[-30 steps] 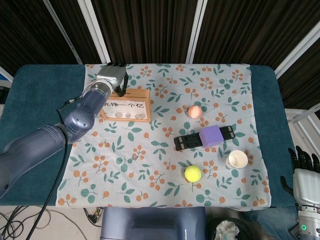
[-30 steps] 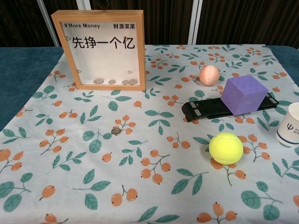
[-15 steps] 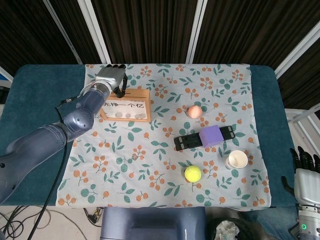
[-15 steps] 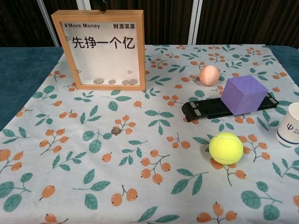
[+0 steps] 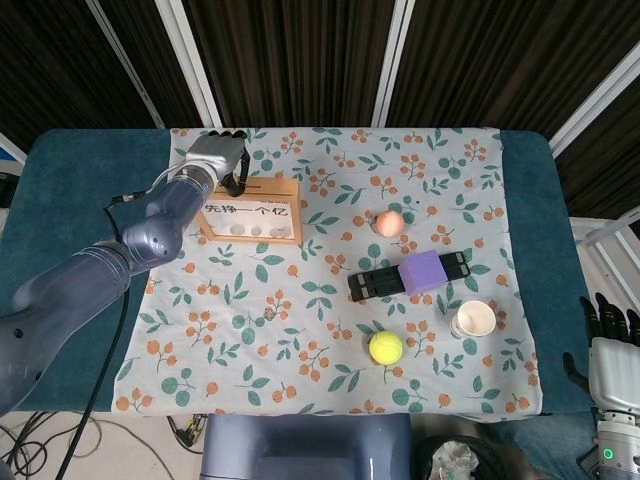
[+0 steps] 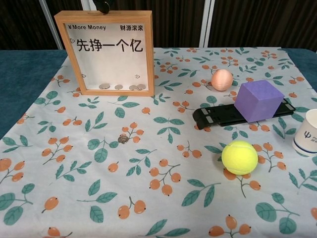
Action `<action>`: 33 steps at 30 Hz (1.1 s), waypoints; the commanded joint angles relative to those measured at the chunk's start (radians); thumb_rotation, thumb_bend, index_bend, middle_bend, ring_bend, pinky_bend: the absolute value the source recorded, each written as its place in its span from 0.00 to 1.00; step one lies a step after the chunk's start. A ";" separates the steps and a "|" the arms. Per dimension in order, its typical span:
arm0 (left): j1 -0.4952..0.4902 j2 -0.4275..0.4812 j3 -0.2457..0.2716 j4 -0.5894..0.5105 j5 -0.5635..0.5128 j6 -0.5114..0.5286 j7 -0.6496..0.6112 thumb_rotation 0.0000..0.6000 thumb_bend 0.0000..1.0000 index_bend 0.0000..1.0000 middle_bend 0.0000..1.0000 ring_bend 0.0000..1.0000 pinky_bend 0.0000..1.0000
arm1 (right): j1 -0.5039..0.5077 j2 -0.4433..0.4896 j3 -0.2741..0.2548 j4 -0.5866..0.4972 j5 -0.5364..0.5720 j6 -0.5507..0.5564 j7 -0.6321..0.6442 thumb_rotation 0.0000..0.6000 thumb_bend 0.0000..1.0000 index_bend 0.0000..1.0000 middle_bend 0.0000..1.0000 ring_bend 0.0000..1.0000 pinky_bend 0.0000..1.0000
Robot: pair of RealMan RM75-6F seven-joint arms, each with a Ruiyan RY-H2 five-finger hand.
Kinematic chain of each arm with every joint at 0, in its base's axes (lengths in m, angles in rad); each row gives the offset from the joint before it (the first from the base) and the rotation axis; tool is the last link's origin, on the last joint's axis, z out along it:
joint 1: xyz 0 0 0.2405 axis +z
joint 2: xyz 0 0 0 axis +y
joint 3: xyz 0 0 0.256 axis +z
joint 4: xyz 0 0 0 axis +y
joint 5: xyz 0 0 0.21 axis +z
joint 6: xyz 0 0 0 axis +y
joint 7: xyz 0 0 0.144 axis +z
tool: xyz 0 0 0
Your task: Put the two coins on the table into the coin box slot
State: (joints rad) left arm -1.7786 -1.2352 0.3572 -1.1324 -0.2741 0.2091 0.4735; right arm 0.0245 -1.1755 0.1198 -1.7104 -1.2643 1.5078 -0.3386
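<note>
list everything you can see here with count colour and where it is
coin box: 1, wooden frame, far left of cloth, several coins lying inside
coin: 1, dull metal, loose on cloth in front of the box
ball: 1, peach, mid cloth
cube: 1, purple, on the black holder
black holder: 1, flat, right of centre
tennis ball: 1, yellow, near right
paper cup: 1, white, right edge
tablecloth: 1, floral, over teal table
left hand: 1, grey, over the box top
right hand: 1, dark fingers, low right, off table
</note>
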 commanded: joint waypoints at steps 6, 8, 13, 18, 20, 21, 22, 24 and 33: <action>-0.024 -0.026 0.063 0.031 0.088 -0.033 -0.122 1.00 0.58 0.60 0.00 0.00 0.00 | -0.002 0.002 0.002 -0.004 0.006 0.001 0.003 1.00 0.41 0.10 0.04 0.09 0.00; -0.030 -0.032 0.076 0.036 0.107 -0.036 -0.154 1.00 0.57 0.59 0.00 0.00 0.00 | -0.001 0.003 0.002 -0.004 0.007 0.001 0.004 1.00 0.41 0.10 0.04 0.09 0.00; -0.043 -0.042 0.109 0.041 0.152 -0.046 -0.222 1.00 0.57 0.56 0.00 0.00 0.00 | -0.001 0.005 0.003 -0.009 0.014 -0.003 0.004 1.00 0.41 0.10 0.04 0.08 0.00; -0.057 -0.047 0.132 0.043 0.193 -0.058 -0.285 1.00 0.56 0.53 0.00 0.00 0.00 | -0.001 0.006 0.002 -0.010 0.013 -0.004 0.005 1.00 0.41 0.10 0.04 0.08 0.00; -0.063 -0.047 0.140 0.044 0.213 -0.061 -0.313 1.00 0.56 0.53 0.00 0.00 0.00 | 0.000 0.006 0.002 -0.009 0.012 -0.003 0.005 1.00 0.41 0.10 0.04 0.08 0.00; -0.066 -0.047 0.144 0.043 0.224 -0.062 -0.326 1.00 0.56 0.53 0.00 0.00 0.00 | 0.000 0.006 0.002 -0.009 0.012 -0.003 0.006 1.00 0.41 0.10 0.04 0.08 0.00; -0.068 -0.048 0.146 0.043 0.231 -0.062 -0.334 1.00 0.56 0.52 0.00 0.00 0.00 | 0.000 0.006 0.002 -0.009 0.012 -0.003 0.006 1.00 0.41 0.10 0.04 0.08 0.00; -0.072 -0.048 0.154 0.042 0.251 -0.063 -0.359 1.00 0.56 0.52 0.00 0.00 0.00 | 0.000 0.007 0.002 -0.010 0.013 -0.004 0.006 1.00 0.41 0.10 0.04 0.08 0.00; -0.092 -0.058 0.188 0.038 0.316 -0.055 -0.442 1.00 0.52 0.50 0.00 0.00 0.00 | 0.001 0.009 0.004 -0.014 0.020 -0.006 0.001 1.00 0.41 0.10 0.04 0.08 0.00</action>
State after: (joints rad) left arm -1.8663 -1.2906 0.5393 -1.0931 0.0320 0.1526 0.0414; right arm 0.0253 -1.1670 0.1233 -1.7245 -1.2437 1.5020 -0.3376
